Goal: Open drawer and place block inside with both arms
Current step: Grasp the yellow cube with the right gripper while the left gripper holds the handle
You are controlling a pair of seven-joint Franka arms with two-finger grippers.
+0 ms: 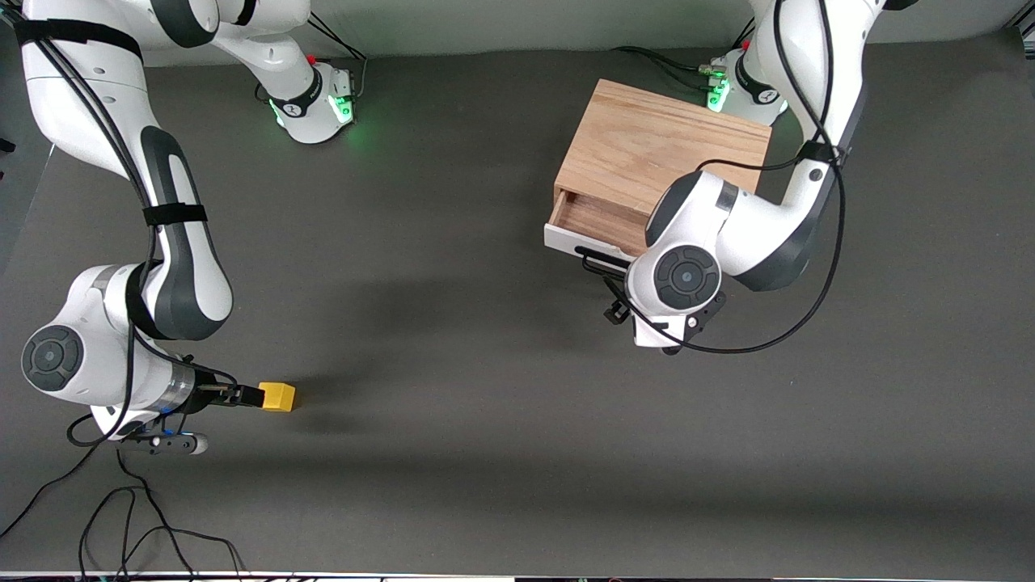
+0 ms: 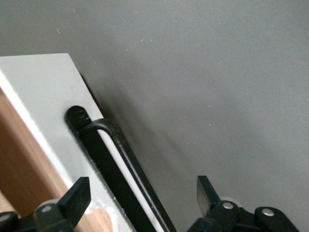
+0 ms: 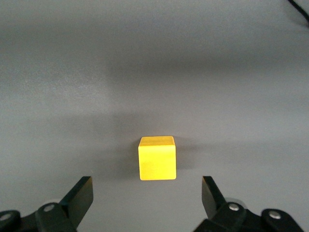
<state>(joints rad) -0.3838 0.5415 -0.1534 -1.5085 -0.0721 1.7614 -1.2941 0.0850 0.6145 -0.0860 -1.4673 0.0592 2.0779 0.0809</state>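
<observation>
Right tool (image 3: 147, 193) spread, block (image 3: 157, 158) ahead: off-centre closing may nudge it; left tool (image 2: 140, 195) spread astride drawer (image 1: 584, 229) handle (image 2: 123, 159)

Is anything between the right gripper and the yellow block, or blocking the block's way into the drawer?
Nothing visible. The right gripper has open jaws with bare table before the block. The drawer is pulled out, its inside exposed; the left gripper sits open at its handle.
</observation>
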